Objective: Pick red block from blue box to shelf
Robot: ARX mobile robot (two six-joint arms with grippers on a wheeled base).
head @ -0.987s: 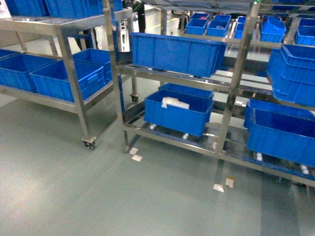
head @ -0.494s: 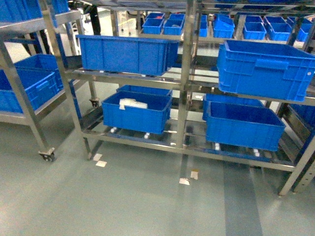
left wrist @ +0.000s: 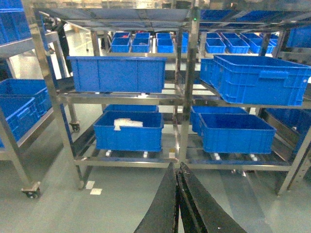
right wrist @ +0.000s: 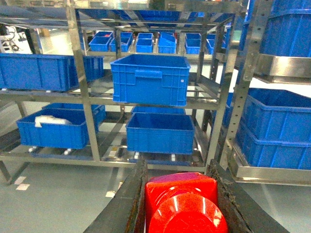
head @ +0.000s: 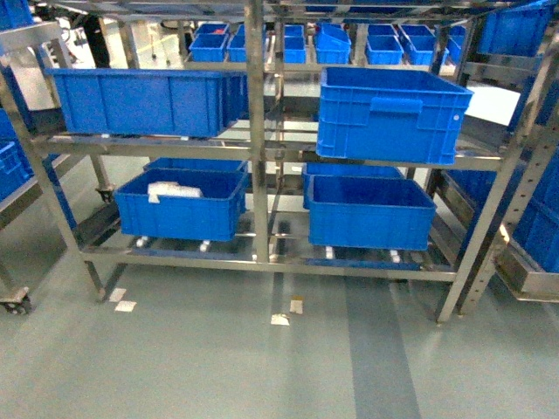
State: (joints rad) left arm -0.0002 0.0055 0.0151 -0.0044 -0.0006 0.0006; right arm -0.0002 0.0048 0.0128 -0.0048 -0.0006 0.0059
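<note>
Two claws: right claw (right wrist: 181, 204) clamped on red block (right wrist: 182, 201); left claw (left wrist: 179, 194) fingers pressed together, empty.

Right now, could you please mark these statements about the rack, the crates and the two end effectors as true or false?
1. The right end effector grips the red block. True.
2. The left end effector is wide open. False: its fingers are closed together, with nothing between them.
3. The lower left crate on the shelf holds something white. True.
4. The red block rests on the middle tier of the shelf. False: it is between the right fingers, off the shelf.
5. The deep crate sits on the bottom tier. False: it stands on the middle tier, right of the centre post.
</note>
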